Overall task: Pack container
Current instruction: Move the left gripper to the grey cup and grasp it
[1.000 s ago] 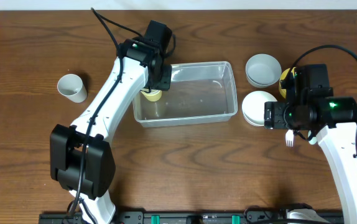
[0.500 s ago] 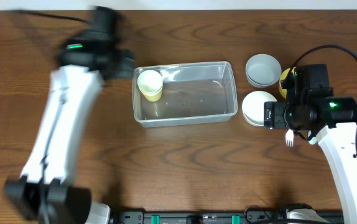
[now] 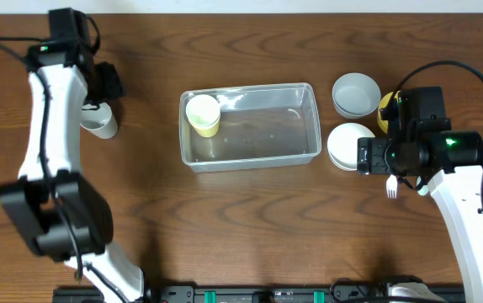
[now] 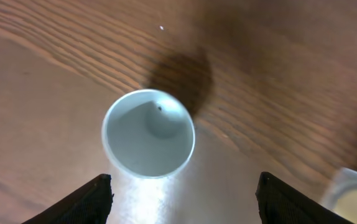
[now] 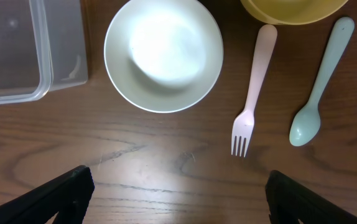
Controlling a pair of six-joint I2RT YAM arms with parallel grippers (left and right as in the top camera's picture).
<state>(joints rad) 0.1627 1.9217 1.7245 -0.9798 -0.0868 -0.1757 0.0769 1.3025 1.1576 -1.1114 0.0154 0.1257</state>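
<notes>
The clear plastic container (image 3: pixel 254 126) stands mid-table with a pale yellow cup (image 3: pixel 203 114) upright in its left end; its corner shows in the right wrist view (image 5: pixel 17 56). My left gripper (image 4: pixel 185 199) is open and empty, hovering above a white cup (image 4: pixel 148 133), which also shows in the overhead view (image 3: pixel 101 124). My right gripper (image 5: pixel 178 199) is open and empty over bare table, below a white bowl (image 5: pixel 163 53), a pink fork (image 5: pixel 253 93) and a pale green spoon (image 5: pixel 318 87).
A second white bowl (image 3: pixel 356 93) sits at the back right. A yellow bowl (image 5: pixel 293 9) lies beside it, half under my right arm (image 3: pixel 422 143). The table's far edge runs along the top.
My left arm has let go of the yellow cup inside the container and swung far left, now over the white cup. The right arm has not moved.
</notes>
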